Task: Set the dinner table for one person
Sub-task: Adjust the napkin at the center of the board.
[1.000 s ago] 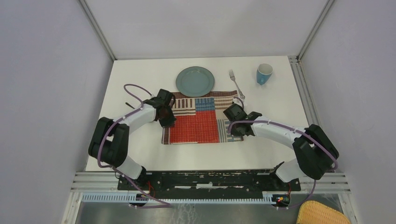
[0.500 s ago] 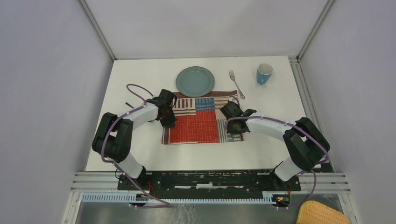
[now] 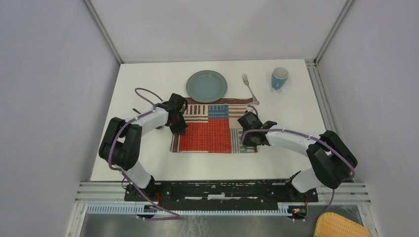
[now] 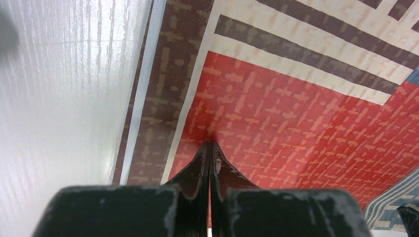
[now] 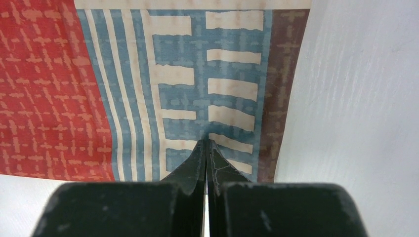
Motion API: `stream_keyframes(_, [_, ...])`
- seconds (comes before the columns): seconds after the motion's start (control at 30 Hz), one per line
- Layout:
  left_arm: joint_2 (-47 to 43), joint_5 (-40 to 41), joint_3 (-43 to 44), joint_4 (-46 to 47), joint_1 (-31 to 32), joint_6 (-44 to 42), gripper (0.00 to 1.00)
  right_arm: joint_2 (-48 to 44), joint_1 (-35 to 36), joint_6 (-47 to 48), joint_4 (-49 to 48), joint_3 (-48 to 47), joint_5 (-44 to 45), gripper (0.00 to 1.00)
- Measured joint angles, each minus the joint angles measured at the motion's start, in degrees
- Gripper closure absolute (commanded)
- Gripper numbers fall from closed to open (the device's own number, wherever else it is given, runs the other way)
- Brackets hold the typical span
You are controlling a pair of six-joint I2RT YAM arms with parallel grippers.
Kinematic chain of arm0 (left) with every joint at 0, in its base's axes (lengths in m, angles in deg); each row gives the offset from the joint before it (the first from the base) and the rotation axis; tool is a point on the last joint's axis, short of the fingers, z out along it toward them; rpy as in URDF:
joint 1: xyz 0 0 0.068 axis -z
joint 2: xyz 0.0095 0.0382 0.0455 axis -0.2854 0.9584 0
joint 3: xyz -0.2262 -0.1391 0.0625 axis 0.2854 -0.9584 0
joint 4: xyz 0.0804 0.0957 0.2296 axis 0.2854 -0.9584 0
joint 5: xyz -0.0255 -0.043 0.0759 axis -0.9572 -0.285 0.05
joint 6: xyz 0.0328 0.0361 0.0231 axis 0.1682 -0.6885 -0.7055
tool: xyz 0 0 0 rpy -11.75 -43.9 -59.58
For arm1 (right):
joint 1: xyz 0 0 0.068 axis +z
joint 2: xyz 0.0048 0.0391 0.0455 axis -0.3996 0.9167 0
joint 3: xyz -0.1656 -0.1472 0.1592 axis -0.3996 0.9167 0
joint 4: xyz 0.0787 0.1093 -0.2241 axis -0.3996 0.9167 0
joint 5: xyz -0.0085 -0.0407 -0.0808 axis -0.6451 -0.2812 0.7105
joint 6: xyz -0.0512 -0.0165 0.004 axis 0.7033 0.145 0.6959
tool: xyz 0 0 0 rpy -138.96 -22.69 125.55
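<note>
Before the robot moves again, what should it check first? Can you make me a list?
1. Left gripper shut, tips on the red patch of the placemat: ok.
2. Right gripper shut, tips on the blue striped patch: ok.
3. Placemat really pinched by either gripper: cannot tell.
4. Placemat lying flat on the dinner table: ok.
5. Plate centred on the placemat: not ok, it sits at the far edge, mostly off it.
6. Fork and cup clear of both grippers: ok.

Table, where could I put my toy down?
Bare table left of the plate, and the near strip between placemat and arm bases. Crowded: left gripper and right gripper on the placemat; fork and cup far right.
</note>
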Motion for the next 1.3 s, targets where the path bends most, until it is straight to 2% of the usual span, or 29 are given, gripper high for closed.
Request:
stream_keyframes(0.97, [-0.3,0.3,0.0,-0.2,0.0,0.0,0.98,6.7,0.0,5.2,5.7,-7.1,-0.1,1.00])
stream_keyframes(1.3, [-3.2,2.2,2.0,-1.6,0.0,0.0,0.98,9.3,0.0,6.4,9.1,-10.4,-0.3,1.00])
